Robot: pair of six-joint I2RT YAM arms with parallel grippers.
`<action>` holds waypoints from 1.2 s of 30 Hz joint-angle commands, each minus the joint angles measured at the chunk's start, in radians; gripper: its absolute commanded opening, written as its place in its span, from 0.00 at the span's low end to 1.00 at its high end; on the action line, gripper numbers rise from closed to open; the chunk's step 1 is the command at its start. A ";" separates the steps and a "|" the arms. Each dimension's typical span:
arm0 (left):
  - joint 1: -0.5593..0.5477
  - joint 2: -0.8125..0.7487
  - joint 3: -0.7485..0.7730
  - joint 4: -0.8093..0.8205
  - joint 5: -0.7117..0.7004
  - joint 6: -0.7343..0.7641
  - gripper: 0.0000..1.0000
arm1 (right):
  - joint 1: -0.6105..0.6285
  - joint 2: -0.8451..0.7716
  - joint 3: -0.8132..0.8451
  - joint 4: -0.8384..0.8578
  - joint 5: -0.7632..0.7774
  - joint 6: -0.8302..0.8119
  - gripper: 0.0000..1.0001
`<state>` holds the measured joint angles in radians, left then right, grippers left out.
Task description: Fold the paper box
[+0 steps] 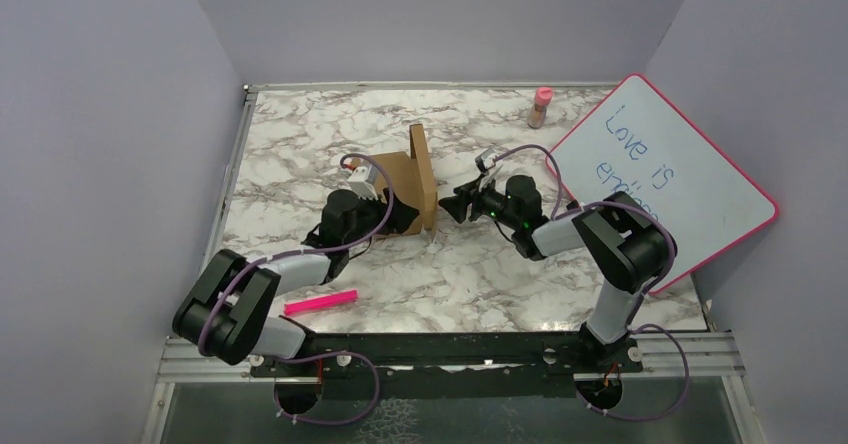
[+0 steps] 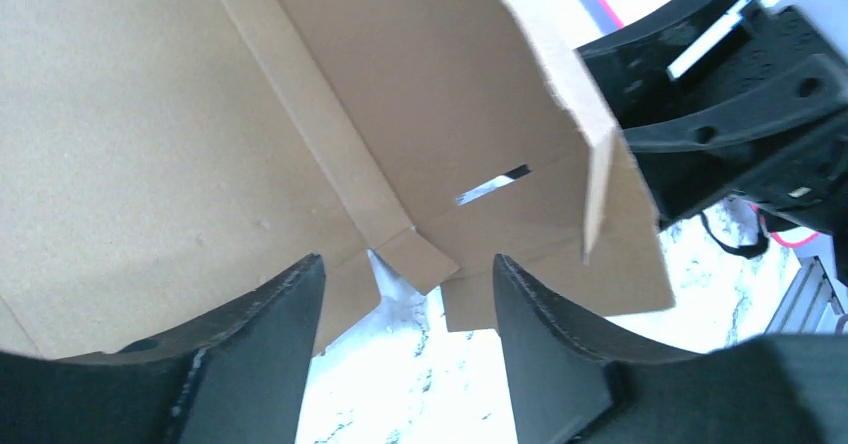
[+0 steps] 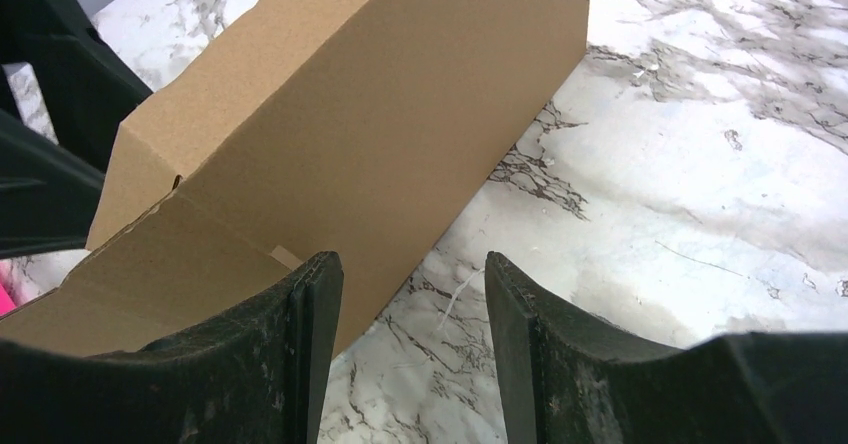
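You have bare table point(image 1: 300, 134) behind the paper box point(image 1: 396, 174) and to its left. Its near-left side is blocked by the left gripper point(image 1: 400, 216), its right by the right gripper point(image 1: 452, 204), both with jaws apart. Well right of the box, the whiteboard point(image 1: 665, 169) closes the way.

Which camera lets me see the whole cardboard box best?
The top external view: the paper box shows almost whole there, one panel standing upright. The left wrist view shows only its inside and a slit; the right wrist view shows only an outer wall.
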<state>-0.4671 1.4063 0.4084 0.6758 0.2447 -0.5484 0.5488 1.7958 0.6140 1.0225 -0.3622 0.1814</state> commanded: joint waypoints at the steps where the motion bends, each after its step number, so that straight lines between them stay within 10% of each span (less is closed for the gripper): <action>1: -0.005 -0.107 -0.030 0.004 0.042 0.028 0.67 | 0.006 -0.014 -0.016 0.002 0.020 -0.017 0.60; 36: -0.011 -0.019 0.011 0.269 0.087 0.042 0.63 | 0.006 -0.008 -0.013 -0.010 -0.041 -0.033 0.60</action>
<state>-0.4736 1.4506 0.4442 0.8951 0.3401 -0.4934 0.5488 1.7958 0.6083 1.0145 -0.3824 0.1650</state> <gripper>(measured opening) 0.608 0.596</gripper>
